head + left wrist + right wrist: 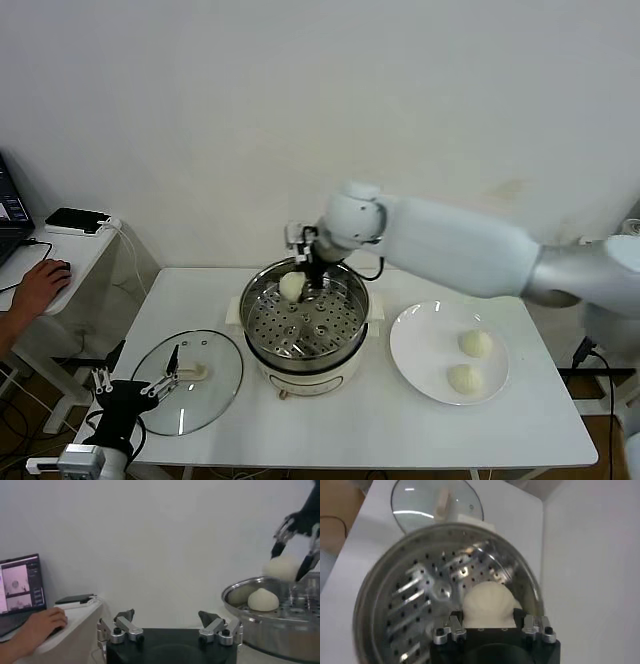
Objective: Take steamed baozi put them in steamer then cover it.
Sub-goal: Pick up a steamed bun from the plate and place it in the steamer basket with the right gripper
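Observation:
The steamer (262, 352) stands mid-table with its perforated tray bare in front. My right gripper (300, 278) is shut on a baozi (291, 287) and holds it just over the tray's far left part. The right wrist view shows that baozi (489, 602) between the fingers (455, 623) above the tray (415, 595). In the left wrist view the held baozi (280, 567) hangs above another baozi (263, 600) lying in the steamer (260, 625). Two baozi (475, 343) (464, 378) lie on the white plate (420, 345). The cover (215, 392) lies flat, left of the steamer. My left gripper (150, 385) is open at the cover's front-left edge.
A side table (60, 262) at the far left holds a laptop (20, 587) and a dark phone (76, 219); a person's hand (38, 285) rests there. The plate sits right of the steamer, near the table's right edge.

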`<act>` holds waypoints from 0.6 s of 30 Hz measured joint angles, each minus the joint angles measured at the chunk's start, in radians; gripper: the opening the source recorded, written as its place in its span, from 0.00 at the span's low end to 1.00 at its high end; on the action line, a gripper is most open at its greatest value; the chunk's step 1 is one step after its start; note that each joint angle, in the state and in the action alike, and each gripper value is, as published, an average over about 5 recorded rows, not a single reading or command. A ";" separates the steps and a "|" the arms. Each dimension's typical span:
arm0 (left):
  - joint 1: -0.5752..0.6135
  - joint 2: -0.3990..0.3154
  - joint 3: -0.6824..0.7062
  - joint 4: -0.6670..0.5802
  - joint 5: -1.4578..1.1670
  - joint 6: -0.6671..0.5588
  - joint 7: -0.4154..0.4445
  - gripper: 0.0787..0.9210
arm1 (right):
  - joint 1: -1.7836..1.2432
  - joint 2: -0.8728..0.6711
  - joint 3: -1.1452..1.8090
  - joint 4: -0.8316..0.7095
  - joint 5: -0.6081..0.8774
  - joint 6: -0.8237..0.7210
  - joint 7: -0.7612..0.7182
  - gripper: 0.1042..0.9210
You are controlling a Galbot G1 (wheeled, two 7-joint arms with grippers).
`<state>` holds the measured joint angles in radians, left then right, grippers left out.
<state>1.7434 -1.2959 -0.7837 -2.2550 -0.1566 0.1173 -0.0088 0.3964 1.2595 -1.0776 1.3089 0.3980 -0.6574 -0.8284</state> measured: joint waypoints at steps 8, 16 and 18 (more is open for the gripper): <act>-0.003 -0.001 -0.003 0.002 -0.001 0.000 0.001 0.88 | -0.050 0.092 0.001 -0.089 0.004 -0.015 0.021 0.63; -0.007 -0.001 -0.002 0.004 -0.001 0.000 0.001 0.88 | -0.074 0.134 -0.001 -0.141 -0.012 -0.021 0.028 0.71; -0.007 -0.001 -0.003 0.004 -0.002 -0.001 0.001 0.88 | -0.075 0.136 -0.002 -0.147 -0.015 -0.024 0.027 0.76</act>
<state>1.7367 -1.2970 -0.7863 -2.2514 -0.1584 0.1168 -0.0079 0.3213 1.3958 -1.0795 1.1624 0.3829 -0.6810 -0.8014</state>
